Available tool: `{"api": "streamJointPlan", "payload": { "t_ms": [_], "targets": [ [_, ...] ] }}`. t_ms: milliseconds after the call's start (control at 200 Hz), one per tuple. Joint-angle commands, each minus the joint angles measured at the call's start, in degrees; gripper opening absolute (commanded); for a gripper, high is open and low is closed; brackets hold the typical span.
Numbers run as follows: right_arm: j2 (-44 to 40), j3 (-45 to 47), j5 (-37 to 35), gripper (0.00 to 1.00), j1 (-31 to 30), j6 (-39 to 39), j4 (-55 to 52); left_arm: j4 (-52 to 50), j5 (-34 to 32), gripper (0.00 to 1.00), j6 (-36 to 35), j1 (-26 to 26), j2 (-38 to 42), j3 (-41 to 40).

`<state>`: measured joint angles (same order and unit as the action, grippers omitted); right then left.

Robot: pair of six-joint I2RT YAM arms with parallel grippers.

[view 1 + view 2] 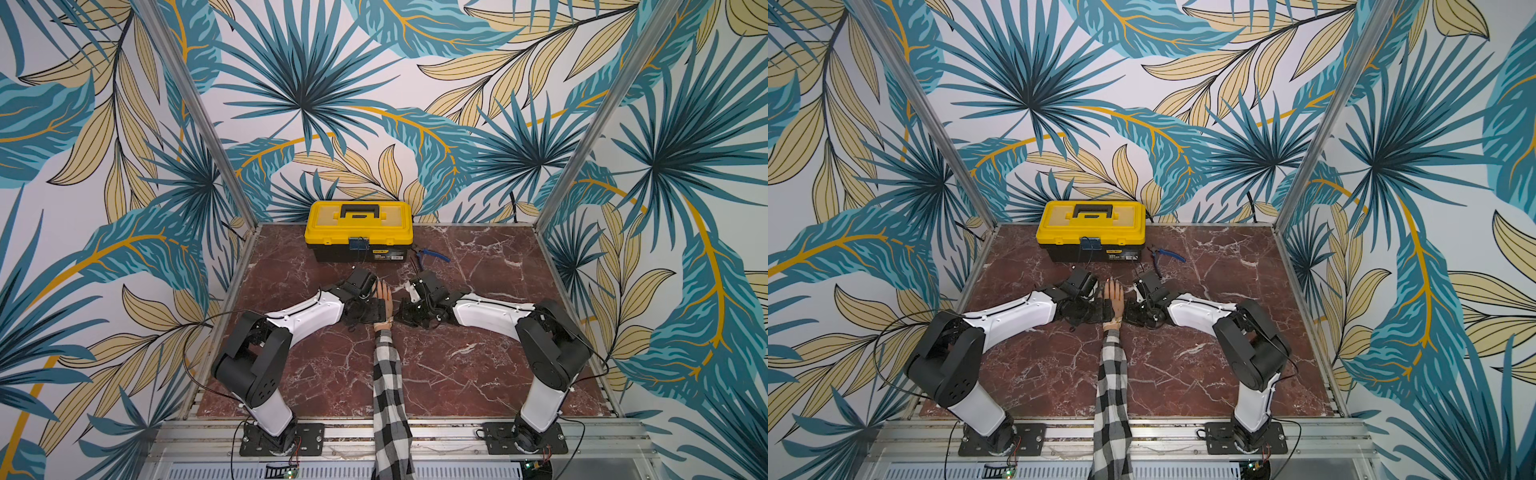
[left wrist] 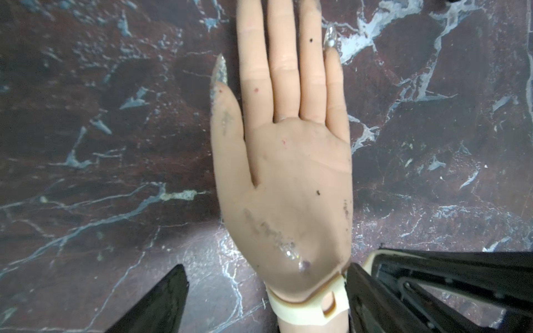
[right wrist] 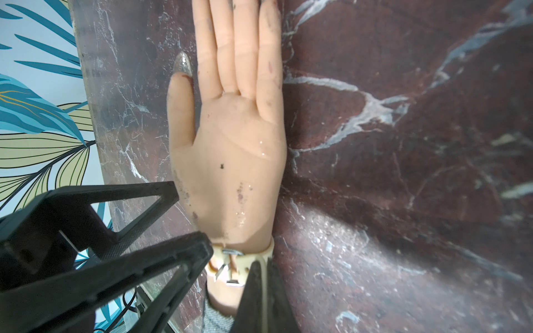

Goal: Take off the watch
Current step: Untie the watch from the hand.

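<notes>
Right end effector (image 3: 261, 268) clamped on watch (image 3: 266, 250) strap, buckle (image 3: 229, 268) just beside its tip. Left end effector (image 2: 265, 271) half wide, wrist (image 2: 311, 327) between jaws, one jaw touching strap.

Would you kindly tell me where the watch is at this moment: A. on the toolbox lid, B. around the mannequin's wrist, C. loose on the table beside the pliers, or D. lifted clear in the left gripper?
B: the watch wraps the wrist, buckle side up, with the right gripper shut on it.
</notes>
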<state>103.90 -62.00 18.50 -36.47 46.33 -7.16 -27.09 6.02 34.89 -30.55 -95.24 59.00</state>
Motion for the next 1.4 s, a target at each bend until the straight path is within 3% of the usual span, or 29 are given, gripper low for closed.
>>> {"api": "streamJointPlan", "payload": {
  "t_ms": [0, 330, 551, 801, 1397],
  "targets": [
    [1.33, 0.48, -0.82, 0.00, -0.09, 0.34, 0.74, -0.88, 0.22, 0.87, -0.48, 0.31, 0.88, -0.89],
    [-1.74, -0.18, -0.46, 0.07, -0.07, 0.48, -0.13, -0.88, -0.13, 0.87, -0.63, 0.42, 1.65, -1.00],
    [-0.57, -1.00, 0.09, 0.06, -0.09, 0.68, -0.04, -0.90, 0.98, 0.88, -0.40, 0.30, 3.56, 1.18],
    [0.60, -0.84, 0.39, 0.04, -0.05, 1.09, 0.79, -0.87, 1.63, 0.89, -0.36, -1.69, -0.23, 4.52],
    [0.60, -0.67, -0.31, 0.02, -0.05, 0.70, 0.30, -0.95, -0.92, 0.89, -0.89, -1.80, -2.70, 2.46]
  ]
}}
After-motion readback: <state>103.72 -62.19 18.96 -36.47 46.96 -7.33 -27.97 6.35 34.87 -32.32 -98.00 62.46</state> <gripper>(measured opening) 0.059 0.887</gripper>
